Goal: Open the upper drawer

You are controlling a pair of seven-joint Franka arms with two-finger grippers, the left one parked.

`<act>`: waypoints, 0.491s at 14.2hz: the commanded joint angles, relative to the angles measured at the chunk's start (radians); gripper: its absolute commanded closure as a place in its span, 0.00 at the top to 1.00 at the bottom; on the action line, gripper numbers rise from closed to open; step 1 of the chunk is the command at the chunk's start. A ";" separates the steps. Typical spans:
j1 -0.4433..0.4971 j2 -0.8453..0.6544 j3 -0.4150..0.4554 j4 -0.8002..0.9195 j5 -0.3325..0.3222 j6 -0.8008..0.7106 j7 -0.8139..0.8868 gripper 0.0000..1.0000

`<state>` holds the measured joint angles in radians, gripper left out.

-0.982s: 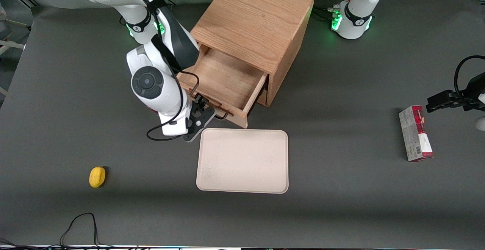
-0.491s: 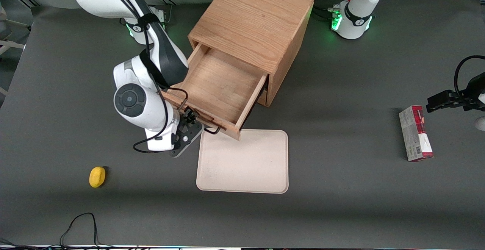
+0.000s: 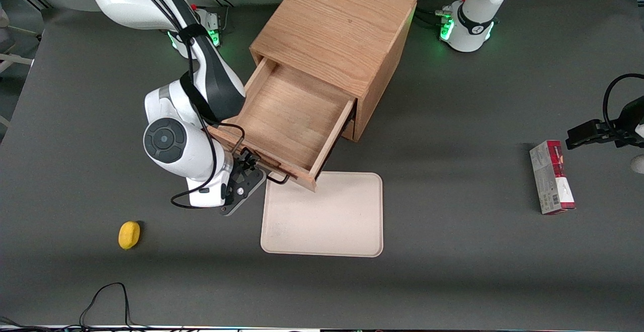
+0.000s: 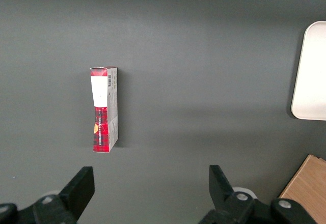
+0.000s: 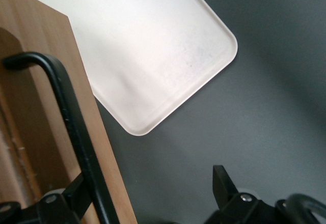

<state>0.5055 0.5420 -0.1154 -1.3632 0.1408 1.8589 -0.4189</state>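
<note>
The upper drawer (image 3: 287, 115) of the oak cabinet (image 3: 342, 25) stands pulled far out, its wood-grain tray bare. Its thin black bar handle (image 3: 276, 177) faces the front camera. My right gripper (image 3: 250, 163) is at the drawer's front, open. In the right wrist view the handle (image 5: 71, 127) runs along the drawer front (image 5: 30, 107) and passes between my spread fingers, close against one finger (image 5: 76, 191); the gripper (image 5: 150, 183) is not closed on it. The lower drawer is hidden beneath the upper one.
A beige tray (image 3: 327, 216) lies on the table just nearer the front camera than the drawer; the drawer's front corner overhangs its edge. It also shows in the right wrist view (image 5: 147, 51). A small yellow object (image 3: 129, 234) lies toward the working arm's end. A red box (image 3: 551, 177) lies toward the parked arm's end.
The upper drawer has slid farther out of the cabinet toward the front camera, and my gripper and wrist have moved with its handle; the drawer's corner now overhangs the tray.
</note>
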 commanded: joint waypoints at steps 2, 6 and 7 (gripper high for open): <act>-0.007 0.018 0.000 0.154 -0.007 -0.118 -0.014 1.00; -0.045 -0.007 -0.007 0.240 -0.012 -0.226 -0.003 1.00; -0.057 -0.026 -0.009 0.252 -0.013 -0.254 0.002 1.00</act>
<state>0.4726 0.5328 -0.1248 -1.1612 0.1407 1.6702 -0.4189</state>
